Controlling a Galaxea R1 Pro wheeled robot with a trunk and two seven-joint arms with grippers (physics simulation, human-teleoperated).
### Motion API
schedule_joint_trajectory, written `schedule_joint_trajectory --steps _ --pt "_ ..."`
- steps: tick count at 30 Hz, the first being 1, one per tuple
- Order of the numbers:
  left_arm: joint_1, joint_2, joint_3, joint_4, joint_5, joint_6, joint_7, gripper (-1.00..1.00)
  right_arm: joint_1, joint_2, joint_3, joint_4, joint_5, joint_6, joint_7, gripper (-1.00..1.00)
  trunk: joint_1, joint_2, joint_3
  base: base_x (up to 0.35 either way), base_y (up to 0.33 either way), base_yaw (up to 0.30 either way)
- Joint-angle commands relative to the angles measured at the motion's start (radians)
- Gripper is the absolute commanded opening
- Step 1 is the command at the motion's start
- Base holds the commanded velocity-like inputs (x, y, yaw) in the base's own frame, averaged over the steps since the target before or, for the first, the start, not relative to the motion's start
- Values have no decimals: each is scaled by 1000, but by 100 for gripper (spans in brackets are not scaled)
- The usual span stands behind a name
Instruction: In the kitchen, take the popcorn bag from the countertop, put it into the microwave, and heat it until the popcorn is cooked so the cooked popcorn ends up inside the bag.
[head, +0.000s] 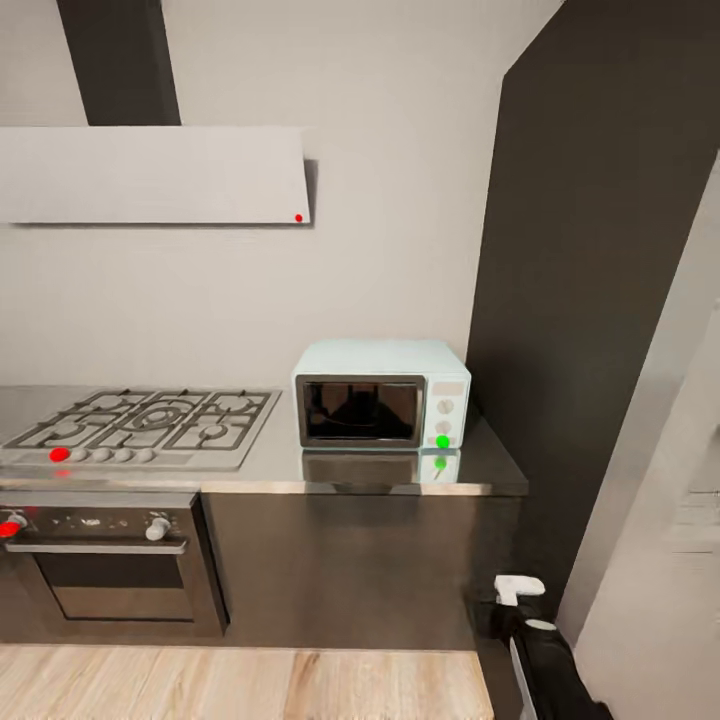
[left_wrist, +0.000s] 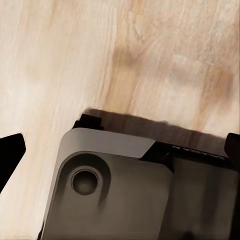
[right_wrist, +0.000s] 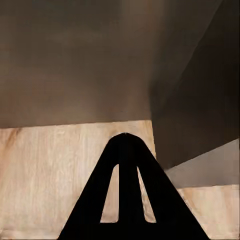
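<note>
The pale-blue microwave (head: 380, 395) stands on the grey countertop (head: 270, 470), close to the dark tall cabinet. Its dark glass door is closed, and a green light (head: 442, 441) glows at the foot of its knob panel. Behind the glass I can make out only a dim dark shape. The popcorn bag is out of view. My left gripper (left_wrist: 120, 150) hangs open over the wooden floor, one dark fingertip (left_wrist: 10, 150) at each side of its view. My right gripper (right_wrist: 125, 140) is shut on nothing, pointing at the floor by a dark cabinet front.
A gas hob (head: 140, 425) with a red dot lies left of the microwave, above a built-in oven (head: 110, 570). A range hood (head: 150, 175) hangs on the wall. The tall dark cabinet (head: 600, 300) rises on the right. My right arm (head: 545, 650) hangs low beside it.
</note>
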Motion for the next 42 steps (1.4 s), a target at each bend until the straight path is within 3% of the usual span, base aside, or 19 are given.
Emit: schedule_joint_trajectory --steps 1,3,5,7,8,9,11,12,15,17,29,31,33,35,37,39,40,41,42 --pt "-1 1 -9 1 10 -3 -5 100 4 0 -5 89 10 -33 5 -100 0 -1 -1 -140 0 0" --pt "-1 1 -10 1 9 -3 -5 100 7 -21 -6 268 11 -109 -1 -100 0 -1 -1 -59 0 0" --pt "-1 2 -10 1 8 -3 -5 100 9 -63 -6 485 10 -224 -5 -100 0 -1 -1 -18 0 0" --pt "-1 2 -10 1 8 -4 -5 100 10 -99 -6 731 9 -353 -7 -100 0 -1 -1 -4 0 0" --pt "-1 2 -10 1 9 -4 -5 100 10 -127 -5 901 8 -431 -8 -100 0 -1 -1 0 0 0" --pt "-1 2 -10 1 9 -4 -5 100 9 -144 -4 985 7 -474 -9 -100 0 -1 -1 0 0 0" --pt "-1 2 -10 1 9 -4 -4 100 8 -160 -3 1045 7 -524 -9 -100 0 -1 -1 0 0 0" --pt "-1 2 -10 1 9 -4 -4 100 18 -164 -3 1055 7 -536 -10 -100 0 -1 -1 0 0 0" --pt "-1 2 -10 1 9 -4 -4 100 121 -173 0 1070 9 -616 -9 -100 0 -1 -1 0 0 0" --pt "-1 3 -10 1 9 -4 -4 100 143 -174 0 1072 11 -635 -9 -100 0 -1 -1 0 0 0" --pt "-1 7 -11 1 8 -4 -3 100 149 -178 -1 1072 7 -636 -32 -100 0 -1 -1 0 0 0" --pt "-1 20 -11 2 9 -4 -1 100 149 -218 -11 1073 -13 -640 -37 -100 0 -1 -1 0 0 0" --pt "-1 49 -10 3 10 -5 8 100 149 -267 -33 1073 -84 -644 -39 -100 0 -1 -1 0 0 0" --pt "-1 71 -9 3 16 -6 13 100 149 -280 -38 1073 -121 -646 -40 -100 0 -1 -1 0 0 0" --pt "-1 78 -11 2 40 -6 15 100 149 -274 -35 1072 -130 -646 -40 -100 0 -1 -1 0 0 0" --pt "-1 55 -15 0 39 -5 15 100 149 -265 -32 1073 -106 -644 -40 -100 0 -1 -1 0 0 0" --pt "-1 73 -13 -7 98 -7 15 100 165 -193 -160 1061 172 -639 -78 -100 0 -1 -1 0 0 0" --pt "-1 73 -12 -7 98 -7 15 100 165 -193 -101 1061 237 -644 -78 -100 0 -1 -1 0 0 0" --pt "-1 73 -12 -7 98 -7 15 100 165 -202 -133 1061 178 -644 -78 -100 0 -1 -1 0 0 0"
